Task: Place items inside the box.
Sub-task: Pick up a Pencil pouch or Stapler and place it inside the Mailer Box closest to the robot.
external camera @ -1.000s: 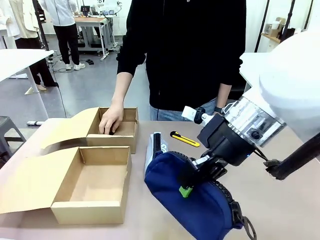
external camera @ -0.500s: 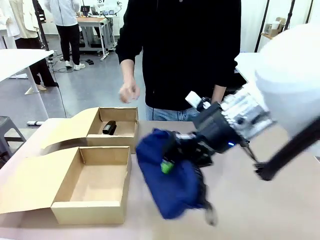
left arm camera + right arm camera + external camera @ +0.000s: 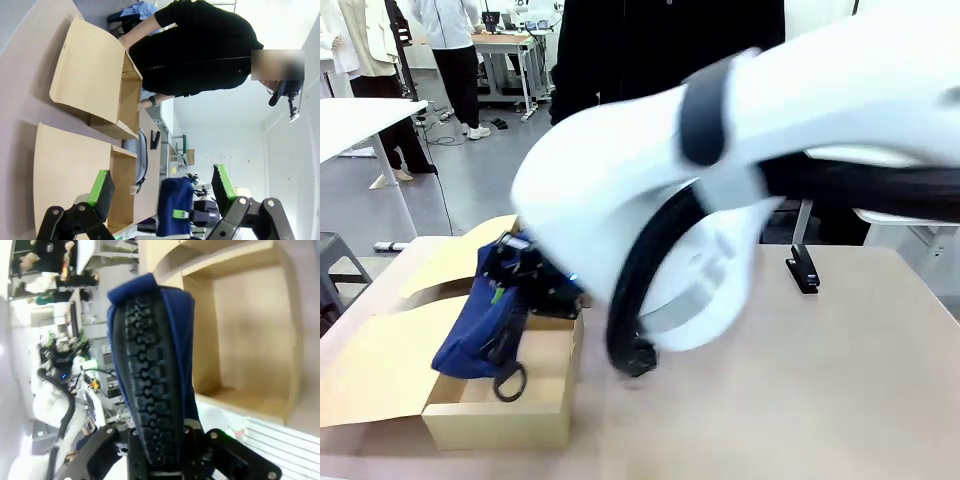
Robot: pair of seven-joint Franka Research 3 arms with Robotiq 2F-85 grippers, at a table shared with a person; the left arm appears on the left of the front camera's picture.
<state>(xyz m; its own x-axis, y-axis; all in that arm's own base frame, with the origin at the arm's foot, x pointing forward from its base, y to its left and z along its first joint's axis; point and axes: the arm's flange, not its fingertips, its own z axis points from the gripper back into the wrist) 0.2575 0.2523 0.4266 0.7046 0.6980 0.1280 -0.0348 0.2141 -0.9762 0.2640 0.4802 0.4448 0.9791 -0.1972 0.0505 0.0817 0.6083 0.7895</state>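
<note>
My right arm reaches across to the left, and its gripper (image 3: 512, 282) is shut on the navy blue zip pouch (image 3: 475, 325). The pouch hangs tilted over the near open cardboard box (image 3: 500, 425). In the right wrist view the pouch's (image 3: 150, 375) black zip runs up from between the gripper's (image 3: 160, 452) fingers, with the box's bare floor (image 3: 250, 330) beyond it. My left gripper (image 3: 162, 190) is open with nothing between its green pads. Past it I see the navy pouch (image 3: 174, 202), a grey zip pouch (image 3: 141, 159) and a small black stapler (image 3: 155, 140).
A second open box (image 3: 127, 95) stands behind the first one, its flap (image 3: 460, 255) spread to the left. A black stapler (image 3: 803, 268) lies on the table at the right. A person in black (image 3: 200, 47) stands at the far side.
My right arm has swung left with the navy pouch, from the table's middle to over the near box. The person's hand has left the far box.
</note>
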